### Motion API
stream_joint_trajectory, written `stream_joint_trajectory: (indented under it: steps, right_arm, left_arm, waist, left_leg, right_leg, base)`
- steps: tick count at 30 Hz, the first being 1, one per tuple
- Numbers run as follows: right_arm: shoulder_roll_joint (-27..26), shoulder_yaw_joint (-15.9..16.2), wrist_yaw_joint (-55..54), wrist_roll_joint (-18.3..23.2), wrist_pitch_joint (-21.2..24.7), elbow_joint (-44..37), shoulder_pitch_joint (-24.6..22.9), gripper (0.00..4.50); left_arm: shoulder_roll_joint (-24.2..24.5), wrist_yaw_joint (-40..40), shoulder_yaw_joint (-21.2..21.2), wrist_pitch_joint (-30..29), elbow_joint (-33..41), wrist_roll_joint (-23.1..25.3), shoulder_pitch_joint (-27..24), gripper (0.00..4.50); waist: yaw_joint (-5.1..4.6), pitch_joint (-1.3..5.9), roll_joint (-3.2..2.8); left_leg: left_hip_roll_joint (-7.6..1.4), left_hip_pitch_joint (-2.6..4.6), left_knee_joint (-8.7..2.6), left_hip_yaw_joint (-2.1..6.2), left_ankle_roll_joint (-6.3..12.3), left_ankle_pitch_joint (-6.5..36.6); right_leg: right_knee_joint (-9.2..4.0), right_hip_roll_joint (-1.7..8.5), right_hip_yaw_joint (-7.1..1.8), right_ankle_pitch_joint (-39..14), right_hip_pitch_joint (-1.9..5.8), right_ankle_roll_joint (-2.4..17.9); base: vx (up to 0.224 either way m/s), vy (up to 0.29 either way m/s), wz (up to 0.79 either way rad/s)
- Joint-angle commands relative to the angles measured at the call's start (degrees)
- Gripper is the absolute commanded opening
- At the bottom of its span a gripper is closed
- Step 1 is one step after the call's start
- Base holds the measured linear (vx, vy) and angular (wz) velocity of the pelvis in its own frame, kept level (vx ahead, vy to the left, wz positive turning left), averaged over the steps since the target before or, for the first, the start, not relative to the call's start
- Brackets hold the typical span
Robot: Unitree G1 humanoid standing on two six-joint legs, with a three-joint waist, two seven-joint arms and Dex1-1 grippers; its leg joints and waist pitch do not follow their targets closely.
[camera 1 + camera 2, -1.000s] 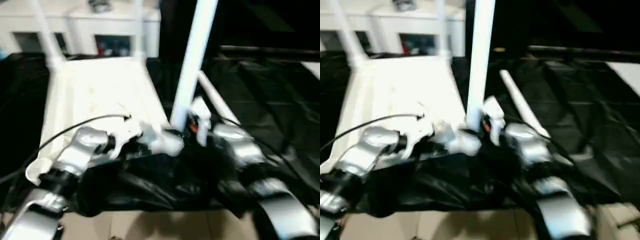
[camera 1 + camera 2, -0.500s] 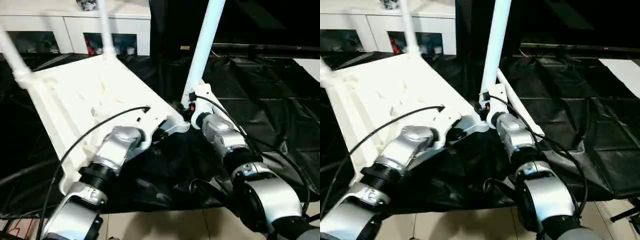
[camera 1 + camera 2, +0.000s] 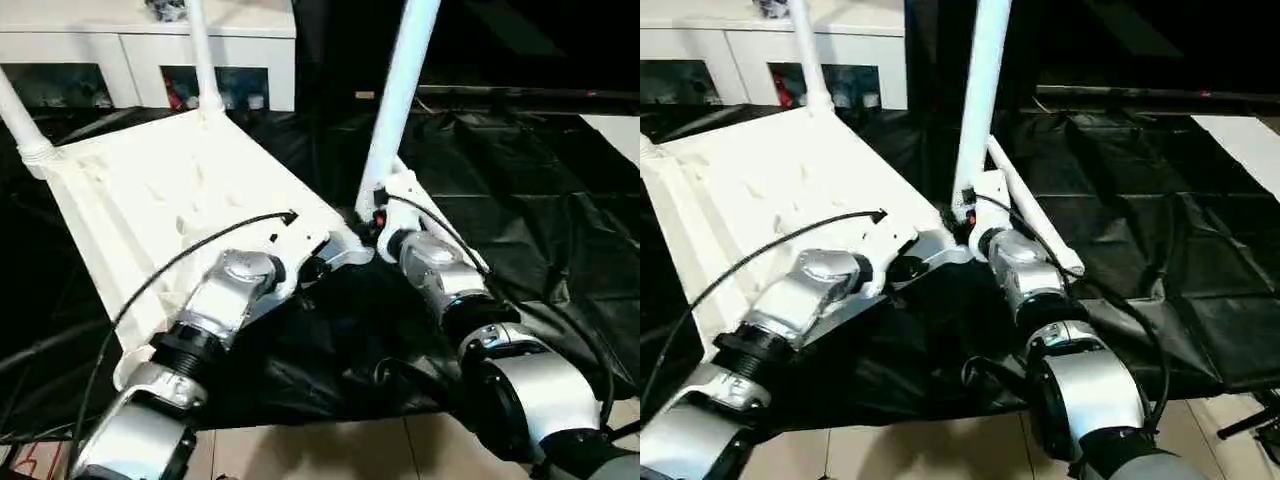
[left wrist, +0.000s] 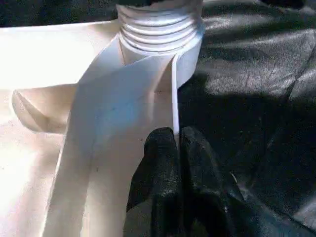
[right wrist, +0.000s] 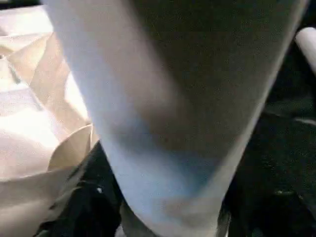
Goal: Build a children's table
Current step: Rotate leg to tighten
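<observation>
The white tabletop (image 3: 180, 190) lies underside up on a black cloth. Two white legs (image 3: 200, 50) (image 3: 18, 115) stand in its far corners. A third leg (image 3: 395, 110) rises tilted beside the near right corner, with my right gripper (image 3: 372, 228) shut on its base; in the right wrist view this leg (image 5: 163, 98) is right up against the camera. My left gripper (image 4: 176, 140) is shut on the tabletop's thin edge rib, just short of the ribbed round corner socket (image 4: 160, 24). The fourth leg (image 3: 1055, 240) lies on the cloth behind my right arm.
A white cabinet with glass doors (image 3: 130, 40) stands behind the tabletop. The black cloth (image 3: 540, 200) spreads wide to the right. Pale floor tiles (image 3: 300, 450) show at the near edge, below my forearms.
The view swung and steadied since a second ago. Both grippers keep their holds, but the tabletop has turned and the third leg has shifted, standing just clear of the near right corner.
</observation>
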State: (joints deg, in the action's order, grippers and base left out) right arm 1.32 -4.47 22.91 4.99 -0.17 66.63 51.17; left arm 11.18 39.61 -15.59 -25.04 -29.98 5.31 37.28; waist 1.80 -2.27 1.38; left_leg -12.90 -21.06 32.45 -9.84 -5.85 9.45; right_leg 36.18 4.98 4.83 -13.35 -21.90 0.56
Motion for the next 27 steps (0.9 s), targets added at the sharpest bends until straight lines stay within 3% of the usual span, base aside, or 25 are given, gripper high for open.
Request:
stream_joint_trajectory:
  steps: [1, 8, 10, 14, 20, 27]
  right_arm:
    - [-2.8, 2.3, 5.1, -0.4, 2.6, 3.1, -2.1, 3.17]
    - [-0.2, 3.6, 14.6, -0.1, 0.9, -2.1, -3.4, 3.67]
    - [1.7, 4.8, 19.6, 0.0, 1.5, -4.9, -4.9, 3.67]
    - [5.1, 6.7, 26.1, -0.6, 2.4, -8.8, -7.6, 3.67]
    - [9.6, 9.0, 33.9, -1.6, 2.9, -14.0, -11.2, 3.67]
    - [13.8, 12.6, 43.5, -0.6, 6.1, -24.1, -16.3, 3.67]
  left_arm:
    - [-0.5, 0.5, -0.5, 2.7, 2.8, -0.2, 1.2, 0.0]
    - [1.9, 5.9, -0.7, 5.8, 4.5, -1.9, 0.1, 0.0]
    - [3.0, 7.6, -0.9, 7.1, 4.5, -2.3, -0.2, 0.0]
    - [4.2, 11.3, -1.0, 8.1, 5.4, -3.7, -1.0, 0.0]
    - [6.4, 18.4, -1.5, 10.7, 6.6, -5.8, -2.2, 0.0]
    - [10.0, 28.5, -2.8, 13.9, 7.4, -7.8, -3.2, 0.0]
  waist:
    - [0.38, 3.32, -0.79]
    - [0.55, 3.42, -0.83]
    - [0.69, 3.56, -0.91]
    - [1.11, 3.57, -1.09]
    - [2.1, 3.63, -1.12]
    - [3.2, 3.55, -1.18]
  left_leg:
    - [-0.36, 0.23, -2.95, -0.32, 3.09, 8.4]
    - [-0.44, 0.29, -2.83, -0.36, 3.86, 7.8]
    - [-0.4, 0.25, -2.6, -0.37, 4.96, 6.2]
    - [-0.43, 0.35, -2.45, -0.44, 5.97, 5.6]
    - [-0.53, 0.47, -2.35, -0.57, 5.49, 5.2]
    - [-0.6, 0.63, -2.38, -0.59, 5.22, 6.1]
  right_leg:
    - [-3.97, 2.74, -2.73, 3.1, 2.92, 15.1]
    - [-3.84, 2.74, -2.77, 4.6, 3.02, 15.6]
    - [-3.55, 2.63, -2.72, 7.7, 3.15, 16.3]
    - [-3.46, 2.64, -2.73, 9.2, 3.12, 16.8]
    - [-3.23, 2.51, -2.67, 9.5, 3.0, 17.2]
    - [-3.28, 2.49, -2.65, 8.0, 2.89, 16.1]
  base:
    - [0.0, 0.0, 0.0]
    - [0.0, 0.0, 0.0]
    - [0.0, 0.0, 0.0]
    - [0.0, 0.0, 0.0]
    - [0.0, 0.0, 0.0]
    - [0.0, 0.0, 0.0]
